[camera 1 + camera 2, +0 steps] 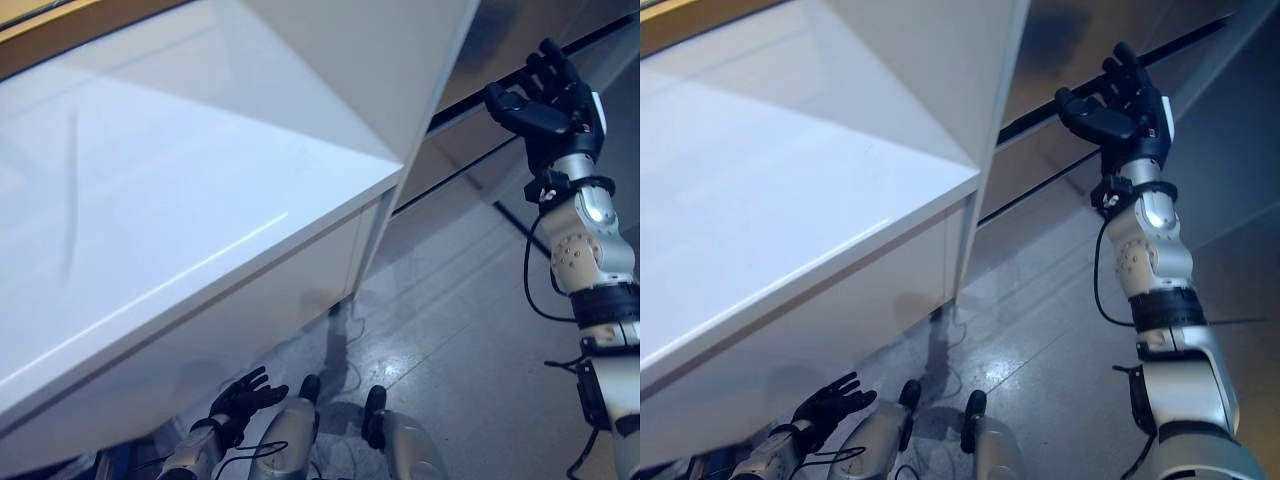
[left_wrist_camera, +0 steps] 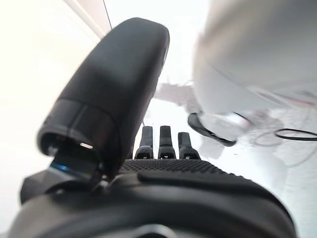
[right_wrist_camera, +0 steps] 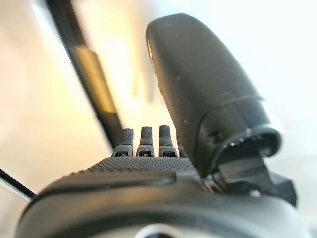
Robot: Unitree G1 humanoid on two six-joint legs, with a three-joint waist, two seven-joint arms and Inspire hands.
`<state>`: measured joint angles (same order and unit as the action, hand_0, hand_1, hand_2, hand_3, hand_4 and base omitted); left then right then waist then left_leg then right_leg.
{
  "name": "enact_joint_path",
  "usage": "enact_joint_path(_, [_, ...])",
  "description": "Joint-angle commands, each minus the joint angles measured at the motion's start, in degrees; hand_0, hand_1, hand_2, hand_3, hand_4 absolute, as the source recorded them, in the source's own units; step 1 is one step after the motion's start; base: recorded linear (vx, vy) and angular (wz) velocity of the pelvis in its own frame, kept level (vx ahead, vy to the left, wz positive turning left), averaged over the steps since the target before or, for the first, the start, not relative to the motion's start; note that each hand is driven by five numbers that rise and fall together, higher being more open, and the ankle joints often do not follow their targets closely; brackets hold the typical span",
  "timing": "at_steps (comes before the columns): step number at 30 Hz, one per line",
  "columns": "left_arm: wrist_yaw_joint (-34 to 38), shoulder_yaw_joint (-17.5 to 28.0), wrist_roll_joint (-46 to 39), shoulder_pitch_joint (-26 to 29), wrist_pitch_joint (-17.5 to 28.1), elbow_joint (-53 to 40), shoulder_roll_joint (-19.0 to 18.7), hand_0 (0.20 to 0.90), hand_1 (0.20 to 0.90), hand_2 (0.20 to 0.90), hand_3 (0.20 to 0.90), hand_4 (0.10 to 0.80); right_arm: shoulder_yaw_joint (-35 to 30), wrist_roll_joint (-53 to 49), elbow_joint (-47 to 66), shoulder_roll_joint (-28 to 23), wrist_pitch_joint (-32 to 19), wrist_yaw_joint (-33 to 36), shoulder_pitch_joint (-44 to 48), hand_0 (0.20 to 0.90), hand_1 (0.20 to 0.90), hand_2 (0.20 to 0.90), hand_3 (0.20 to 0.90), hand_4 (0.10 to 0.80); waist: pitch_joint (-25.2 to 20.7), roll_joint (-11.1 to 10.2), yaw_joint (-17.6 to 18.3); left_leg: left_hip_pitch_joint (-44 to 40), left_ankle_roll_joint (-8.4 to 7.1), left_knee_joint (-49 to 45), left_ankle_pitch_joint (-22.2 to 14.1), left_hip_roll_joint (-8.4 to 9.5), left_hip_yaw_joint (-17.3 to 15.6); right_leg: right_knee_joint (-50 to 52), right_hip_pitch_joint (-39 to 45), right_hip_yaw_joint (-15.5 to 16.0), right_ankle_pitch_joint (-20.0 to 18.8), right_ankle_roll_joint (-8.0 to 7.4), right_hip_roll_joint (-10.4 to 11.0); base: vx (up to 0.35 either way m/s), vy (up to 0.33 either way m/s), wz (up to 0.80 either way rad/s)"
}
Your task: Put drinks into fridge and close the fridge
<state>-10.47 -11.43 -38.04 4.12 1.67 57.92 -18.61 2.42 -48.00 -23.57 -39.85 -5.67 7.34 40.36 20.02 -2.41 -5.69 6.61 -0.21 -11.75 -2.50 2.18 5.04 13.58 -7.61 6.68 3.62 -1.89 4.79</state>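
Observation:
My right hand (image 1: 548,100) is raised at the upper right, fingers straight and spread, empty. It is held up in front of a grey metal front (image 1: 470,165) crossed by dark seams (image 1: 462,108); I cannot tell whether it touches. In the right wrist view the hand (image 3: 208,84) shows straight fingers toward a pale surface with a dark seam (image 3: 84,74). My left hand (image 1: 243,398) hangs low under the white counter's edge, fingers relaxed and empty. Its wrist view shows the thumb (image 2: 114,94) and straight fingers.
A large white counter (image 1: 150,200) takes up the left and middle. A white upright panel (image 1: 380,60) rises above the counter's near corner, beside the grey front. Glossy grey floor (image 1: 450,330) lies between the counter and my right arm.

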Motion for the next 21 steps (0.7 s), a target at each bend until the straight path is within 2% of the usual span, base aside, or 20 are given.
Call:
enact_joint_path(1, [-1.5, 1.2, 1.2, -2.5, 4.2, 1.5, -0.3, 0.900, 0.900, 0.900, 0.900, 0.800, -4.4, 3.9, 4.8, 0.9, -4.4, 3.0, -8.9, 0.900, 0.900, 0.900, 0.900, 0.800, -10.1, -1.8, 3.8, -3.3, 1.09, 2.6, -1.7, -0.36, -4.2, -8.8, 4.4, -6.0, -5.7, -0.70, 0.2, 0.041, -0.062, -0.34])
enact_joint_path(2, [-1.0, 2.5, 0.4, -3.5, 4.9, 1.2, 0.7, 0.900, 0.900, 0.900, 0.900, 0.800, -5.0, 4.6, 6.2, 4.6, -4.4, 0.3, -16.5, 0.900, 0.900, 0.900, 0.900, 0.800, -11.1, -1.7, 5.0, -4.5, 1.03, 4.2, -1.2, -0.59, -4.4, -9.9, 5.2, -6.8, -6.0, -0.51, -0.5, 0.016, -0.051, -0.37])
enact_joint_path(4, [-1.8, 3.9, 1.1, -5.5, 5.9, 0.9, 1.5, 0.900, 0.900, 0.900, 0.900, 0.800, -6.1, 6.5, 7.4, 8.2, -4.9, -2.3, -25.0, 0.900, 0.900, 0.900, 0.900, 0.800, -12.2, -1.6, 5.8, -5.8, 1.02, 5.4, -1.0, -0.82, -4.9, -10.6, 6.1, -7.4, -5.9, -0.25, -1.1, 0.015, -0.058, -0.41])
enact_joint_path(7, [-0.9, 4.8, 2.2, -7.4, 6.9, 0.2, 2.7, 0.900, 0.900, 0.900, 0.900, 0.800, -4.8, 5.8, 6.1, 12.5, -2.5, -8.3, -32.7, 0.900, 0.900, 0.900, 0.900, 0.800, -13.3, -1.6, 6.7, -7.3, 0.99, 6.8, -0.6, -1.08, -5.5, -11.6, 7.3, -7.9, -6.0, 0.05, -1.9, 0.000, -0.056, -0.22])
enact_joint_path(8, [-0.8, 5.3, 2.4, -7.7, 6.5, -0.1, 2.9, 0.900, 0.900, 0.900, 0.900, 0.800, -4.0, 3.5, 4.6, 14.2, 0.5, -11.0, -35.1, 0.900, 0.900, 0.900, 0.900, 0.800, -13.8, -1.6, 7.1, -7.9, 0.91, 7.7, -0.2, -1.18, -5.7, -12.0, 7.7, -7.9, -6.1, 0.20, -2.3, -0.015, -0.044, -0.25])
enact_joint_path(9, [-0.9, 5.6, 2.3, -7.9, 6.4, -0.1, 2.9, 0.900, 0.900, 0.900, 0.900, 0.800, -3.2, 2.2, 2.6, 15.3, 0.2, -12.5, -36.9, 0.900, 0.900, 0.900, 0.900, 0.800, -14.1, -1.6, 7.3, -8.4, 0.86, 8.2, 0.0, -1.23, -6.0, -12.3, 8.1, -7.9, -6.1, 0.28, -2.5, -0.013, -0.034, -0.27])
enact_joint_path(11, [-0.9, 5.7, 2.2, -8.0, 6.3, 0.0, 2.9, 0.900, 0.900, 0.900, 0.900, 0.800, -3.0, 1.0, 1.9, 15.6, 1.1, -12.7, -37.3, 0.900, 0.900, 0.900, 0.900, 0.800, -14.1, -1.7, 7.3, -8.6, 0.84, 8.3, 0.1, -1.25, -6.1, -12.5, 8.3, -7.9, -6.1, 0.30, -2.5, -0.011, -0.031, -0.14])
enact_joint_path(12, [-1.1, 6.2, 2.0, -7.5, 5.4, 0.9, 3.4, 0.900, 0.900, 0.900, 0.900, 0.800, -0.1, 1.1, -7.2, 20.4, 3.4, -14.4, -39.9, 0.900, 0.900, 0.900, 0.900, 0.800, -15.0, -1.6, 7.7, -10.1, 0.66, 10.2, 0.9, -1.34, -6.5, -14.0, 10.0, -7.5, -6.3, 0.56, -3.2, -0.036, -0.047, 0.02])
enact_joint_path(13, [-1.2, 5.8, 1.8, -7.2, 5.6, 1.7, 3.6, 0.900, 0.900, 0.900, 0.900, 0.800, 0.5, 1.6, -10.7, 21.3, 4.1, -14.6, -39.8, 0.900, 0.900, 0.900, 0.900, 0.800, -15.3, -1.5, 7.6, -10.4, 0.58, 11.0, 1.4, -1.40, -6.5, -14.4, 10.3, -7.2, -6.5, 0.63, -3.4, -0.052, -0.042, -0.03])
enact_joint_path(15, [-2.4, 5.2, 1.4, -5.7, 6.1, 4.7, 4.3, 0.900, 0.900, 0.900, 0.900, 0.800, 1.5, 4.3, -24.2, 23.4, 1.8, -16.4, -38.4, 0.900, 0.900, 0.900, 0.900, 0.800, -15.8, -1.1, 7.0, -11.4, 0.28, 13.3, 2.5, -1.66, -6.5, -16.3, 11.5, -6.3, -7.0, 0.72, -3.9, -0.045, -0.001, -0.01])
enact_joint_path(17, [-2.8, 4.8, 1.4, -4.5, 6.4, 6.3, 4.7, 0.900, 0.900, 0.900, 0.900, 0.800, 1.9, 6.5, -30.0, 24.0, 1.4, -16.6, -37.2, 0.900, 0.900, 0.900, 0.900, 0.800, -16.1, -0.9, 6.5, -11.7, 0.05, 14.4, 3.1, -1.84, -6.4, -17.1, 12.1, -5.7, -7.2, 0.81, -4.1, -0.031, 0.002, 0.03])
enact_joint_path(18, [-3.0, 4.2, 1.8, -3.1, 6.9, 8.7, 5.5, 0.900, 0.900, 0.900, 0.900, 0.800, 1.9, 8.1, -36.9, 24.8, 1.5, -15.7, -35.6, 0.900, 0.900, 0.900, 0.900, 0.800, -16.4, -0.7, 5.9, -11.9, -0.27, 15.3, 3.7, -2.06, -6.2, -17.7, 12.5, -5.0, -7.2, 0.85, -4.2, -0.021, -0.003, 0.06])
enact_joint_path(21, [-3.6, 4.1, 3.2, -2.4, 7.8, 11.6, 6.1, 0.900, 0.900, 0.900, 0.900, 0.800, 2.0, 11.6, -42.8, 25.6, 1.9, -15.1, -34.5, 0.900, 0.900, 0.900, 0.900, 0.800, -16.8, -0.6, 5.2, -11.9, -0.33, 15.2, 3.8, -2.12, -5.8, -17.7, 12.9, -4.3, -6.9, 0.95, -4.1, 0.000, -0.001, 0.09])
